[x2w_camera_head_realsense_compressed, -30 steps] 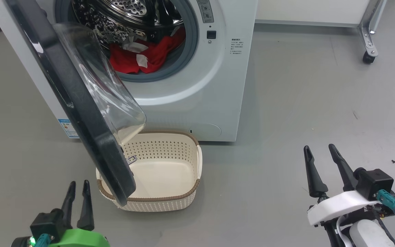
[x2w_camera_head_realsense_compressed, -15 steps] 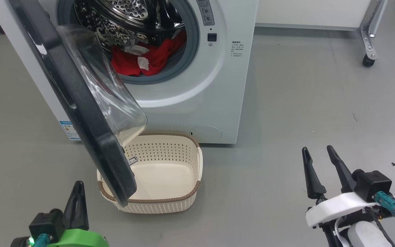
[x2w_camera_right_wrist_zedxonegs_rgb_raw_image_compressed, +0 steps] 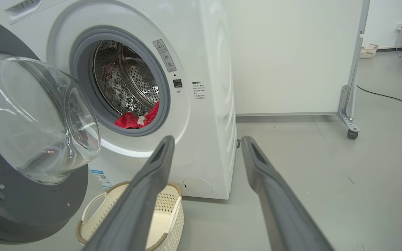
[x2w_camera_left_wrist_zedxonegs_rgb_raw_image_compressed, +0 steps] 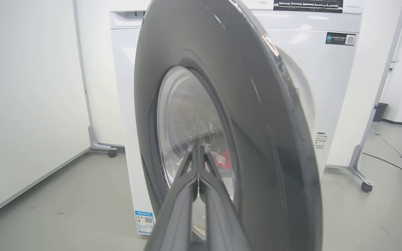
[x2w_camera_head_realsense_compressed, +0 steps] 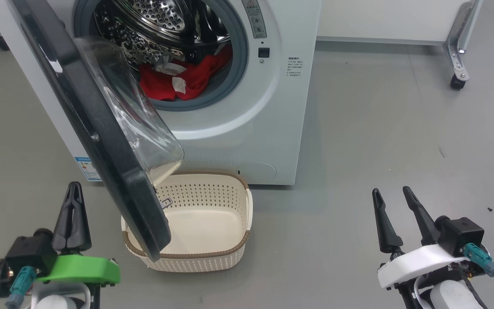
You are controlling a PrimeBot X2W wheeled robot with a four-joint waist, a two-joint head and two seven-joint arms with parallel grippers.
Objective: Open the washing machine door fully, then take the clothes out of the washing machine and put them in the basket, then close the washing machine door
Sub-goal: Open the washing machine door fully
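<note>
My left end effector [x2w_camera_head_realsense_compressed: 74,187] is closed on nothing, its two dark fingers pressed flat together, and it hangs above the floor [x2w_camera_head_realsense_compressed: 358,128]. Just to its right and ahead stands the washing machine door [x2w_camera_head_realsense_compressed: 77,111], swung partly out from the washing machine [x2w_camera_head_realsense_compressed: 238,128]. Through the left wrist camera I see the joined fingertips pointing at the door's outer face, though I cannot tell whether they touch it. The door's glass bowl [x2w_camera_head_realsense_compressed: 135,116] bulges away from this end effector, toward the machine. My right end effector [x2w_camera_head_realsense_compressed: 390,191] is open and empty, fingers spread, with the machine ahead and to its left. The clothes [x2w_camera_head_realsense_compressed: 165,83], red with white patches, lie in the bottom of the steel drum [x2w_camera_head_realsense_compressed: 152,17], ahead of both end effectors and between them. The basket [x2w_camera_head_realsense_compressed: 204,259] sits on the floor in front of the machine, to the right of the left end effector, its left end under the door's lower edge.
</note>
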